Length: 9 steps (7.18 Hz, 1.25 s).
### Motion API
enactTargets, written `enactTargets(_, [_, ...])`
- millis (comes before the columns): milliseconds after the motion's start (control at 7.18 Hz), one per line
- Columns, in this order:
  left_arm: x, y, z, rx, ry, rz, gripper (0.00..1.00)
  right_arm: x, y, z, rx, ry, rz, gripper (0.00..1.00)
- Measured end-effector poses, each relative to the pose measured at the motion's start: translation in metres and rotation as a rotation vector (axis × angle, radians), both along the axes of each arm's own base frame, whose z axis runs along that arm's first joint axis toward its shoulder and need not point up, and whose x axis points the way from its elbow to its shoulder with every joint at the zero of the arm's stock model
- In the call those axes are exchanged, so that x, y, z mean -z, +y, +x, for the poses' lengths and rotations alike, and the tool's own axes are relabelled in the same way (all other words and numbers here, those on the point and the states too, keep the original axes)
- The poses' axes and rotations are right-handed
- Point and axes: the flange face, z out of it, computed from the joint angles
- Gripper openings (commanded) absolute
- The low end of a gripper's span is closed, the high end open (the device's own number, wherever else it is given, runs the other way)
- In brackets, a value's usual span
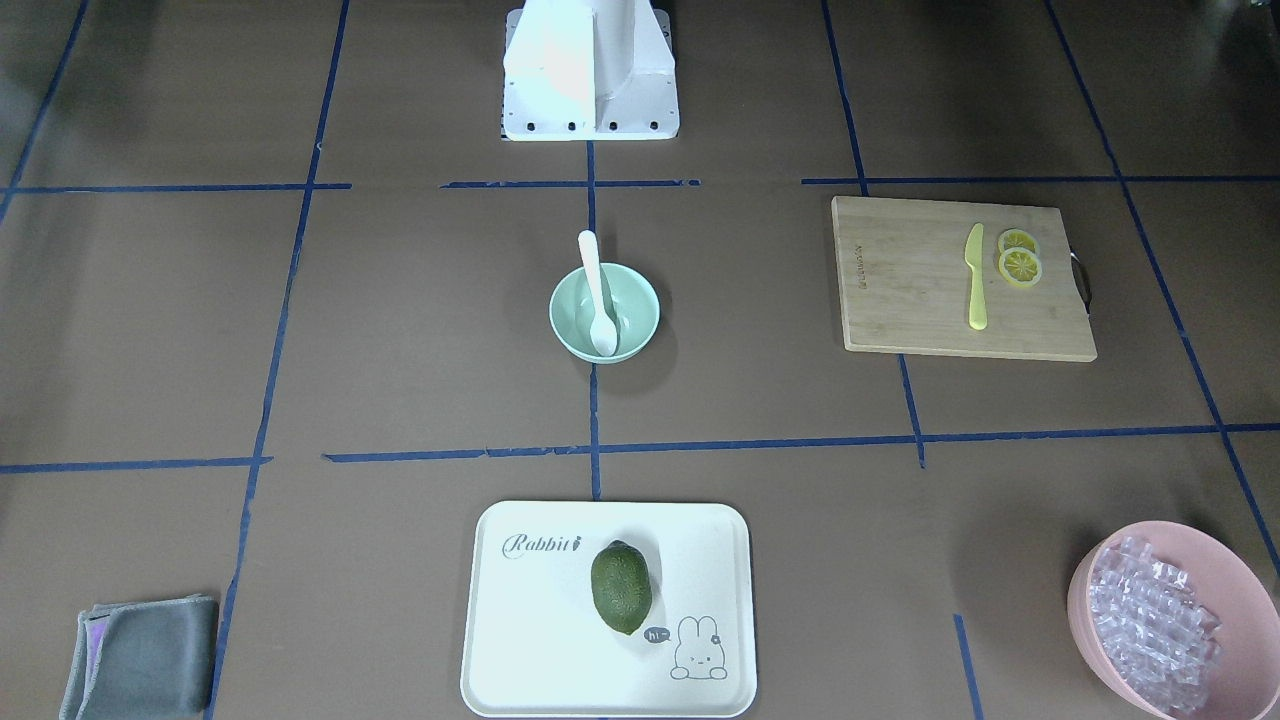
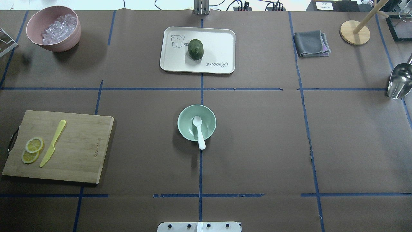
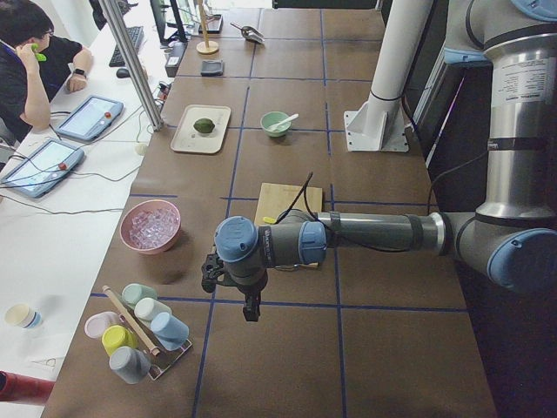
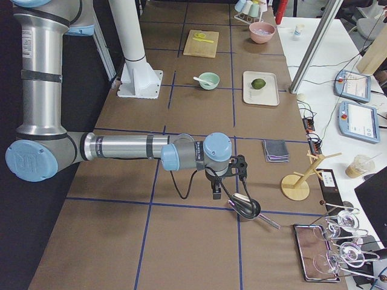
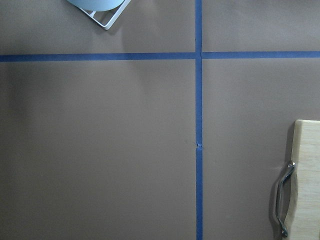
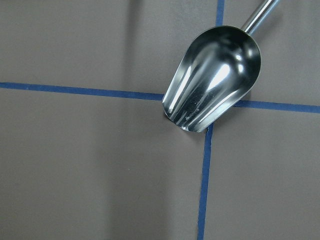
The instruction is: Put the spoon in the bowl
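The white spoon (image 1: 598, 290) lies in the mint-green bowl (image 1: 640, 310) at the table's middle, its scoop on the bowl's floor and its handle leaning over the rim toward the robot's base. Both also show in the overhead view, the spoon (image 2: 199, 132) in the bowl (image 2: 210, 120). Neither gripper shows in the front or overhead view. The left gripper (image 3: 251, 312) hangs over bare table at the robot's left end, far from the bowl. The right gripper (image 4: 216, 193) hangs at the right end beside a metal scoop. I cannot tell whether either is open or shut.
A wooden cutting board (image 2: 80, 145) holds a yellow knife (image 2: 53, 142) and lemon slices (image 2: 32, 149). A white tray (image 2: 219, 42) carries a green fruit (image 2: 195, 49). A pink bowl of clear cubes (image 2: 53, 29), a grey cloth (image 2: 310, 43) and a metal scoop (image 6: 215, 77) stand farther off.
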Motion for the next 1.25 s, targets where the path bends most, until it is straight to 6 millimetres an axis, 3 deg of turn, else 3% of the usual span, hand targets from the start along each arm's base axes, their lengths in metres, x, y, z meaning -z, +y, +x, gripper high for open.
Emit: enactTargets(1253, [-0.004,0.0,0.0,-0.006,-0.012,0.003,1.0,-0.02,0.006,0.012,-0.024,0.087,-0.03,1.0])
